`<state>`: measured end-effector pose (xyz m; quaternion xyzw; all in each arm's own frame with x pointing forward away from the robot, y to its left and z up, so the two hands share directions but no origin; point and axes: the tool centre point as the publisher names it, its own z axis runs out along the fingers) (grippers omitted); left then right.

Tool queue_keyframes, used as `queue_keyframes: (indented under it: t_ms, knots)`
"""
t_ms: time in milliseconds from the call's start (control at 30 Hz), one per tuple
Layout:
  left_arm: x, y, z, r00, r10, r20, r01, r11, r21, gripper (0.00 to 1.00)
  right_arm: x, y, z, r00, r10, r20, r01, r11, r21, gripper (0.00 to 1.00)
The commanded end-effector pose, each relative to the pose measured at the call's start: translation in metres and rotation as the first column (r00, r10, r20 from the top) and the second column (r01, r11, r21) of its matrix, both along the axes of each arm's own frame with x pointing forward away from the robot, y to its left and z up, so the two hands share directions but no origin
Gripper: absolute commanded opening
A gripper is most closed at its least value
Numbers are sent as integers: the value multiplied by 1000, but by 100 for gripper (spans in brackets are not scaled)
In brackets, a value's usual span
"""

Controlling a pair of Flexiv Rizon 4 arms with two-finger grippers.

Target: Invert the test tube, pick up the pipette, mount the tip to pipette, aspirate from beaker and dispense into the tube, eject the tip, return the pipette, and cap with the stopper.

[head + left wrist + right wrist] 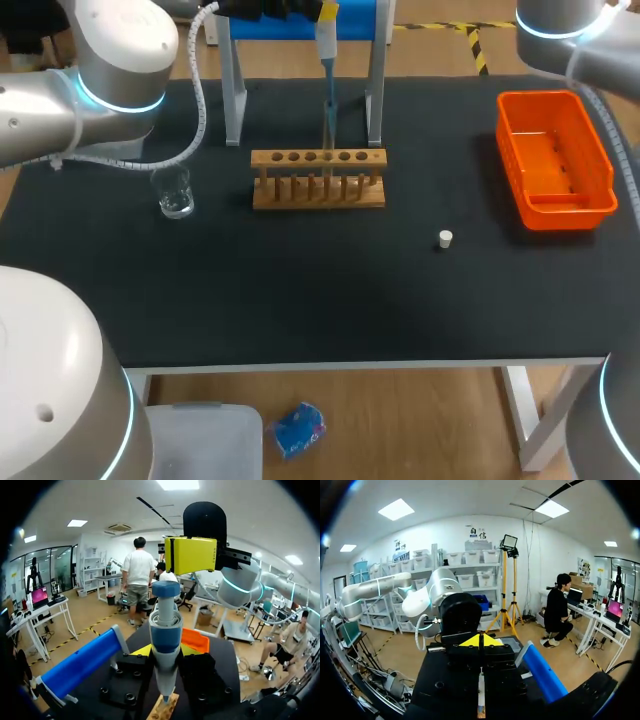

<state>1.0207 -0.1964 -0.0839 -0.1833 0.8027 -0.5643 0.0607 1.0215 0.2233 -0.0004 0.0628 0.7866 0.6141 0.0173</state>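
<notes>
My left gripper [300,8] is at the far edge of the table, shut on the blue and white pipette [327,40], which hangs upright. In the left wrist view the pipette [165,640] stands between the fingers of the left gripper [162,652]. Its tip points down into a clear test tube [328,125] standing in the wooden rack [318,192]. My right gripper [190,555] hovers just above the pipette's top knob, its yellow tips [480,641] pressed together and empty. A glass beaker [175,192] stands left of the rack. The small white stopper [445,238] lies on the mat to the right.
A blue-topped pipette stand [300,25] with grey legs rises behind the rack. An orange bin [590,200] sits at the table's right side. The rack [165,707] lies directly under the held pipette. My left arm [420,600] shows across from the right wrist.
</notes>
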Motion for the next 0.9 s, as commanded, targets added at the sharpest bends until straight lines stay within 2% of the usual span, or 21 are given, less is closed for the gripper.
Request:
queue_keyframes:
  t_ms: [33,900]
  knots:
    - [-1,0,-1,1000,1,3,-1,1000,-5,0,0,-1,-4,1000,-4,-4,4,1000,-1,0]
    - [-1,0,-1,1000,1,3,-1,1000,-5,0,-2,0,-16,1000,5,-26,-5,1000,7,0]
